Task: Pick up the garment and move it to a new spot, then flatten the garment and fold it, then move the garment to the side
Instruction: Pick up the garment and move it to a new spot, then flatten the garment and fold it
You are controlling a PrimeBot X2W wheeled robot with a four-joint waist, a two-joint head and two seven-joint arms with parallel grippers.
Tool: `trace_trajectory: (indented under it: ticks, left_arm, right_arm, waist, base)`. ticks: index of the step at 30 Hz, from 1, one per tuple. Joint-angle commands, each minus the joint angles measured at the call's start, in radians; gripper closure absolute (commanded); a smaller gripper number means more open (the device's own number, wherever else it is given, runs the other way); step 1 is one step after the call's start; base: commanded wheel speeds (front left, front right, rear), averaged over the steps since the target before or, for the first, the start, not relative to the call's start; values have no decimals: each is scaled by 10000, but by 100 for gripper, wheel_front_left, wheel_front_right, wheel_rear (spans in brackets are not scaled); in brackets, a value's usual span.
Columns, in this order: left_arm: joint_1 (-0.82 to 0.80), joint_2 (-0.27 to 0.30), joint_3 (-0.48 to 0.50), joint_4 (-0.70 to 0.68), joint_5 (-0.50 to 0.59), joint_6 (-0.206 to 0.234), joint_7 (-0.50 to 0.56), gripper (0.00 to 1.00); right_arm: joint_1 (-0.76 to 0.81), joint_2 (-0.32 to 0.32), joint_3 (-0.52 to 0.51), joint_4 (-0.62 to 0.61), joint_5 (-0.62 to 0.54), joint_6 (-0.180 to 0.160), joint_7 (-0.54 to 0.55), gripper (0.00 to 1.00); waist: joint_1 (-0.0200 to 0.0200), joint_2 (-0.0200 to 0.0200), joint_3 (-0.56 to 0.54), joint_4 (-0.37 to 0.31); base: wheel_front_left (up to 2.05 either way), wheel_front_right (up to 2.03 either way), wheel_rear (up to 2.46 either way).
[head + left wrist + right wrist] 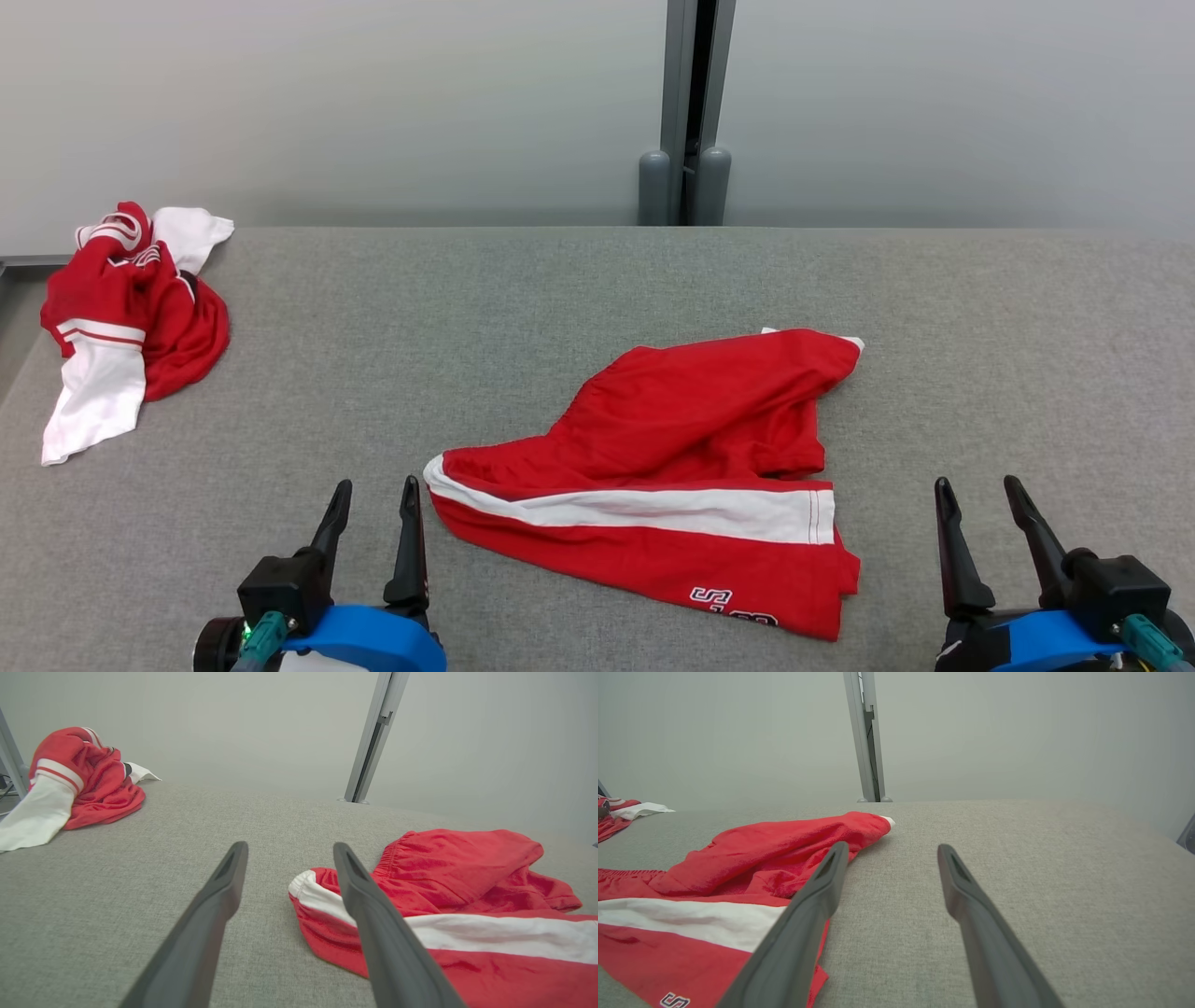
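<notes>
**1. Bench** (597, 280). Grey, cloth-covered, and it carries everything listed here. Hazard: the textured cover looks likely to drag on any fabric slid across it, so flattening strokes may ruck the cloth instead of smoothing it.

**2. Garment** (672, 420). Red shorts with a white side stripe, lying mid-bench between the two claws. They are rumpled, with the far leg folded over the near one. Hazard: a pinch on the folded part may take one layer or several. The shorts would then lift lopsided and land twisted, which makes flattening harder.

**3. Second garment** (121, 317). A red-and-white heap at the bench's far left, well apart from the shorts, with its white part close to the edge. Hazard: it shares the shorts' colours, so it could be taken for the target. A set-down spot chosen on that side risks the two pieces tangling.

**4. Left claw** (377, 485). Fingers spread, holding nothing, just beside the shorts' striped corner. Hazard: a low approach could shove that corner under itself.

**5. Right claw** (977, 483). Fingers spread and empty over bare bench, apart from the shorts' right edge. Hazard: with the longer reach, uneven timing between the arms could stretch the fabric askew.

**6. Lettering** (733, 607). Printed near the front hem and partly hidden, so it is unreadable.
</notes>
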Motion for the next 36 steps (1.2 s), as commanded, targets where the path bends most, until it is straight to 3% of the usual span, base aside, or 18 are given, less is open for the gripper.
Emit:
trace_trajectory:
  ticks: [1, 29, 36]
  left_arm:
    - [89, -18, 71, -35, 79, 20, -46, 0]
    - [91, -24, -240, -43, -42, 140, -44, 0]
    - [34, -24, -239, -20, -10, 167, -46, 0]
  right_arm:
    - [98, -40, 33, 18, 10, 1, -7, 0]
    - [199, -40, 50, 72, -63, 1, -6, 0]
    - [75, -37, 675, 682, 15, 1, -6, 0]
  waist:
    - [1, -1, -26, 2]
    - [1, -1, -124, 91]
    - [1, -1, -53, 116]
  base:
    - [0, 0, 0]
    - [0, 0, 0]
    - [0, 0, 0]
